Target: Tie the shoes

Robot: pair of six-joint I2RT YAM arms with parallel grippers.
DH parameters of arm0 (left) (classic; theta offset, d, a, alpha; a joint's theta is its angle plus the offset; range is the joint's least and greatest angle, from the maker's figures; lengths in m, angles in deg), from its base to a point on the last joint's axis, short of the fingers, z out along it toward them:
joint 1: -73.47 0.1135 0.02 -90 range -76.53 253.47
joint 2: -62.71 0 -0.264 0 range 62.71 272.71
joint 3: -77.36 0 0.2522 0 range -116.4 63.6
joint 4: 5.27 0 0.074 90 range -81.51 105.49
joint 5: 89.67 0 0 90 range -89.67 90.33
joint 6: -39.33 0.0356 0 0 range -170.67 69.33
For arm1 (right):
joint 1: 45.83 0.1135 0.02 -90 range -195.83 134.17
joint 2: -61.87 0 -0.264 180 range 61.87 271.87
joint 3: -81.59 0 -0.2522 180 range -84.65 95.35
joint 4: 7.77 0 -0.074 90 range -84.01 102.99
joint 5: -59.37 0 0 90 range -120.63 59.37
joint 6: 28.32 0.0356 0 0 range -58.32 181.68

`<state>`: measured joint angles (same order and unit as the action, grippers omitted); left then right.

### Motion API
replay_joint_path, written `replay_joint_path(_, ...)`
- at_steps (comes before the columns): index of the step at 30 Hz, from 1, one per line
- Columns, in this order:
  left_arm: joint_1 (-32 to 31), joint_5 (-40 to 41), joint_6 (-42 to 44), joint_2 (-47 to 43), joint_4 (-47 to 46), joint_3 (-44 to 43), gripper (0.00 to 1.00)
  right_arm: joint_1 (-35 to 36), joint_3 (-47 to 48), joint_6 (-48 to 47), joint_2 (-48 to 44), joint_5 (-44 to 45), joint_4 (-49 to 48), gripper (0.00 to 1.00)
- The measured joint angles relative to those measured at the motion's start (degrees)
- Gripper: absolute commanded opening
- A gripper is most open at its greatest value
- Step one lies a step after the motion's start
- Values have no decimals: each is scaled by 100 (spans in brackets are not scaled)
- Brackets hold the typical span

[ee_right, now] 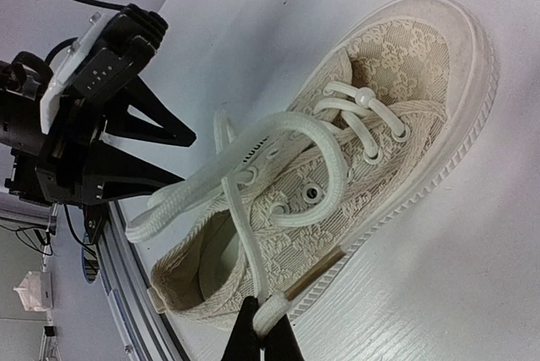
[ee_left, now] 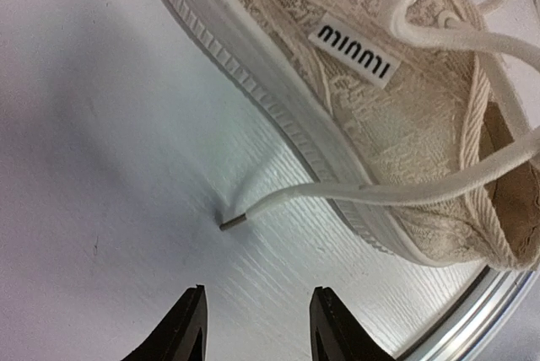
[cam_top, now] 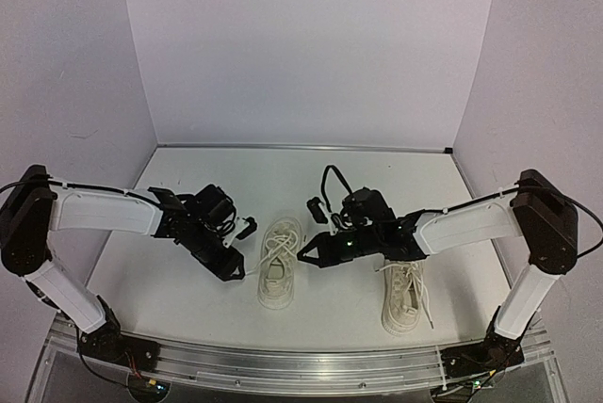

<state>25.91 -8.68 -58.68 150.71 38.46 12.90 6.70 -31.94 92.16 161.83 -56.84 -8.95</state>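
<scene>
White table (cam_top: pixel 188 186) fills the view, and both arms are in over it: the left arm (cam_top: pixel 99 210) from the left, the right arm (cam_top: pixel 471 219) from the right. A cream pair lies on the table. The middle shoe (cam_top: pixel 280 276) sits between the two grippers, with its heel towards the front rail and its toe pointing away. The second shoe (cam_top: pixel 403 299) lies off to the right, partly under the right arm.

Over to the left gripper (ee_left: pixel 257 327): the jaws stand apart with nothing between them, low over the table just beside the middle shoe's ribbed sole. Whether the fingertips touch the table, I cannot tell.

The right gripper (ee_right: pixel 263 336) is on the other side of that shoe, near the heel end. Its jaws are clamped tight on a white lace (ee_right: pixel 270 312), which runs up from the pinch to the eyelets, where more lace lies in big slack loops (nothing knotted here).

A loose lace end (ee_left: pixel 337 192) trails down the shoe's side onto the table. Its metal tip (ee_left: pixel 232 223) lies just ahead of the left gripper's gap, clear of both fingers.
</scene>
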Motion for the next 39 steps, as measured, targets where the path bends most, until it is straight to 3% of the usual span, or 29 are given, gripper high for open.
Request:
replay_joint_path(7, -84, 119, 761, 107, -638, -17, 47, -14, 0, -2, 0, -4, 2, 0)
replay_joint_path(16, -197, 302, 1601, 906, -240, -571, 46, -43, 0, 0, 0, -7, 7, 0)
replay_joint_path(25, -201, 545, 2097, 1172, -106, -629, 34, -56, 0, 2, 0, -20, 9, 0)
replay_joint_path(33, -200, 577, 2163, 1154, -471, -605, 3, -106, -36, 51, -32, 8, 10, 0)
replay_joint_path(39, -197, 814, 1882, 764, -556, -464, 0, -234, -333, 212, -450, 189, 114, 0)
